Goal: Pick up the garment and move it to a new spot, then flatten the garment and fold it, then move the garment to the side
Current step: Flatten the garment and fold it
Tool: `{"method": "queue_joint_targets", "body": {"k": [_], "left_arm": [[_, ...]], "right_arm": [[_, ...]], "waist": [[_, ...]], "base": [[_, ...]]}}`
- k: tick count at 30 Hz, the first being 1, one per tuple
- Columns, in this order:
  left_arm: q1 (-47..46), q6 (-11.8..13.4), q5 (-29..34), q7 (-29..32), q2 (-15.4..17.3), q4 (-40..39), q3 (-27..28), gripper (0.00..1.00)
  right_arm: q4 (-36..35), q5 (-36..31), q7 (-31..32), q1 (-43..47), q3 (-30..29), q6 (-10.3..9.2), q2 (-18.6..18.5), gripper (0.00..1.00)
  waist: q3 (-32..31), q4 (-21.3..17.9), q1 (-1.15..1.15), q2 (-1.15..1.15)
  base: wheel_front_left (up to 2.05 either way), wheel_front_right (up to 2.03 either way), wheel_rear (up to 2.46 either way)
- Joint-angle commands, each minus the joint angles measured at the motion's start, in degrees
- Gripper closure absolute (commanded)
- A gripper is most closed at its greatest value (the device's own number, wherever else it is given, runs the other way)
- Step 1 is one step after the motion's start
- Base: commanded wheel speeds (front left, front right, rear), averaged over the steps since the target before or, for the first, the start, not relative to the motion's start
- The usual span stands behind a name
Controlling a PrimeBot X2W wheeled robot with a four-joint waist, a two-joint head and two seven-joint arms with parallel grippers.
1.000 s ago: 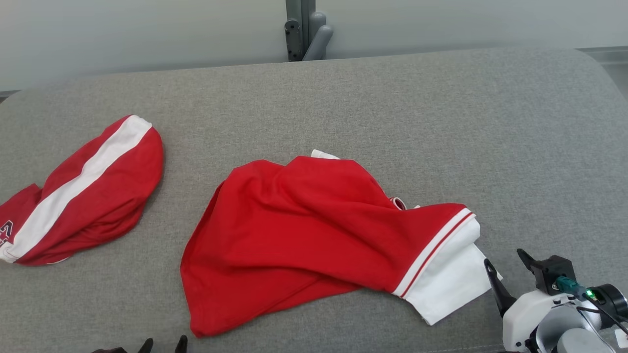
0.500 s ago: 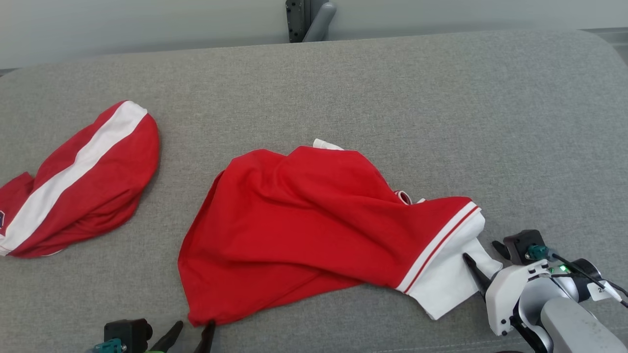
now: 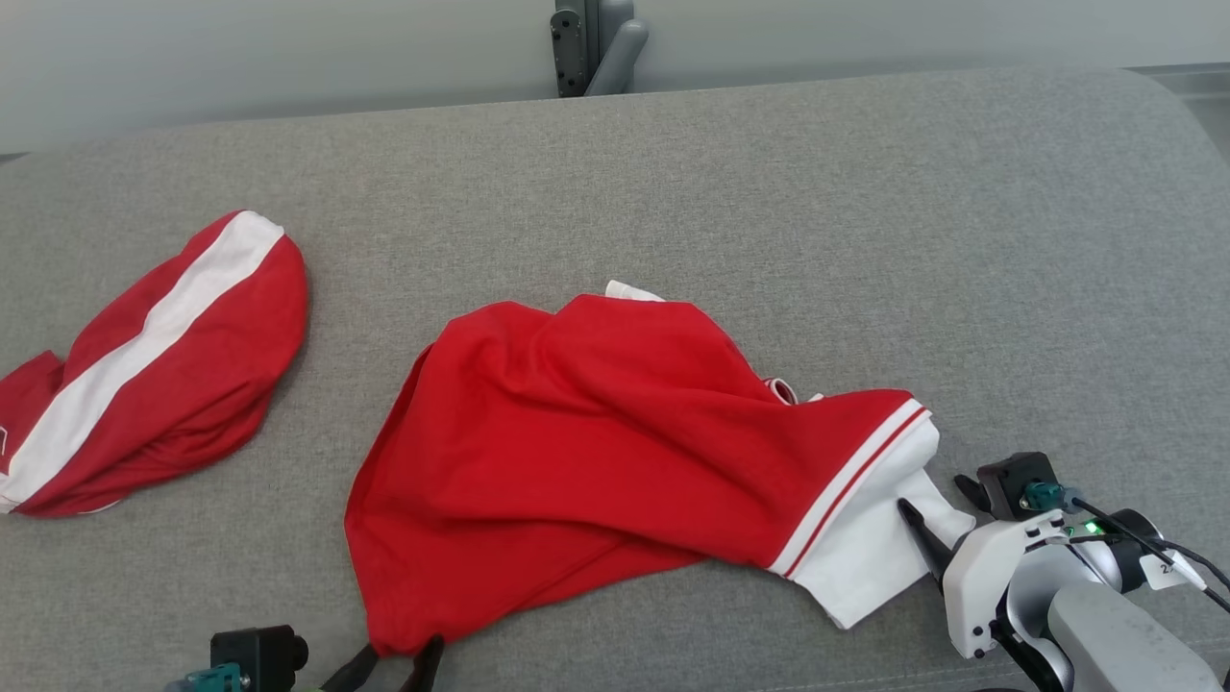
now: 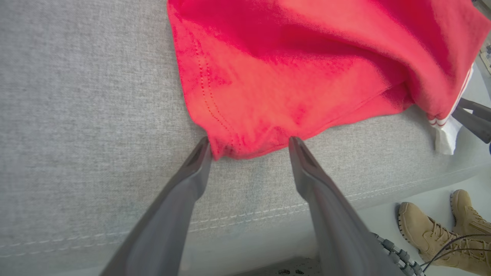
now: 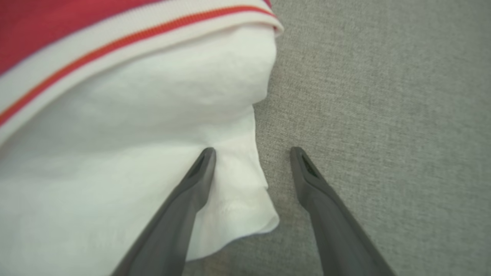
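Left gripper [image 4: 249,143]: jaws spread, straddling the near hem corner of the red garment [image 3: 596,452]. Right gripper [image 5: 253,153]: jaws spread, one finger over the white sleeve edge, nothing held. Garment lies crumpled on the grey padded surface [image 3: 865,192]. Judged step: initial pick-up. Next: close both on fabric, lift together. A second red garment [image 3: 163,375] lies well apart.

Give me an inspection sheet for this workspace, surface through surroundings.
Surface: grey fabric pad, flat.
Job's things: red garment crumpled mid-pad, white sleeve at its right end.
Clutter: second red garment with white stripe, far left.
Grippers: left gripper open, straddling the garment's near corner; right gripper open, one finger over the white sleeve.
Cables: black cable at the right wrist.
Surroundings: grey bracket behind the pad; a person's tan boots on the floor.
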Motion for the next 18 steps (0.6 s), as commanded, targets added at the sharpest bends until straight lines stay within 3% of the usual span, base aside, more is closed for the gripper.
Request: {"method": "queue_joint_targets", "body": {"k": [1, 9, 10, 11, 12, 13, 18], "left_arm": [[-0.9, 0.1, -0.8, 0.0, -0.3, 0.5, -0.4, 0.0], [-3.1, 0.1, -2.5, -1.2, -0.5, 4.3, -1.9, 0.0], [-3.3, 0.1, -2.7, -1.2, -0.6, 4.8, -2.2, 0.24], [-3.5, 0.1, -2.8, -1.1, -0.5, 5.2, -2.5, 0.66], [-3.7, 0.1, -3.0, -1.2, -0.4, 5.5, -2.8, 1.0], [-3.9, 0.1, -3.3, -1.0, -0.3, 5.7, -3.2, 1.0], [-4.3, 0.1, -5.0, -0.2, 1.3, 5.0, -5.0, 1.0]], "right_arm": [[2.5, 0.5, 1.1, 2.1, 1.8, 0.03, 0.7, 0.0], [3.9, 2.5, 0.7, 1.2, 5.1, 0.11, 1.0, 0.0], [3.7, 3.0, 0.6, 1.2, 6.0, 0.2, 1.0, 0.14], [3.3, 3.9, 0.4, 1.2, 6.7, 0.27, 1.1, 0.65], [2.8, 4.7, 0.5, 1.1, 7.3, 0.32, 1.1, 0.9], [2.4, 5.4, 1.0, 0.8, 8.4, 0.36, 0.8, 1.0], [-1.4, 12.1, 1.4, 0.0, 10.2, 0.23, -1.0, 1.0]], "waist": [[-0.1, -0.2, 0.0, 0.0], [0.1, -0.6, 0.0, 0.0], [0.1, -0.6, 0.0, 0.0], [0.1, -0.6, 0.0, 0.0], [0.2, -0.7, 0.0, 0.0], [0.3, -0.7, 0.0, 0.0], [1.0, -1.1, 0.0, 0.0]], "base": [[0.0, 0.0, 0.0], [0.0, 0.0, 0.0], [0.0, 0.0, 0.0], [0.0, 0.0, 0.0], [0.0, 0.0, 0.0], [0.0, 0.0, 0.0], [0.0, 0.0, 0.0]]}}
